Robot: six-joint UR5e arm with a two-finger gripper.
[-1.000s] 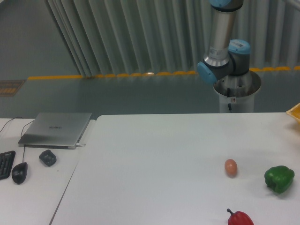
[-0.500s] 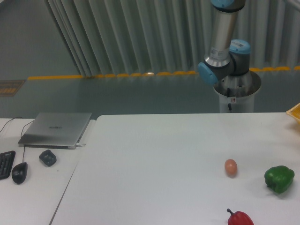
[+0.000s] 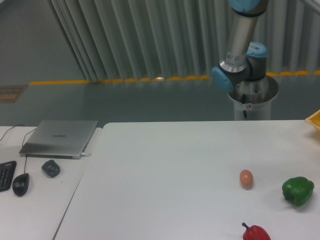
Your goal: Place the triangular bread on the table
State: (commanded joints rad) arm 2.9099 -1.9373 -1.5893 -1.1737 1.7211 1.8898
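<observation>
UR5e arm (image 3: 240,47): a cylindrical link of brushed silver metal is seen, ribbed lightly near its lower end. Joint housings are finished in dark grey, and the joint caps (image 3: 220,80) are coloured light blue, rounded in form. A further blue cap is shown at the upper frame edge. The base is set into a pale grey cylindrical pedestal (image 3: 252,102), on which a small white label and a dark cable are carried.
</observation>
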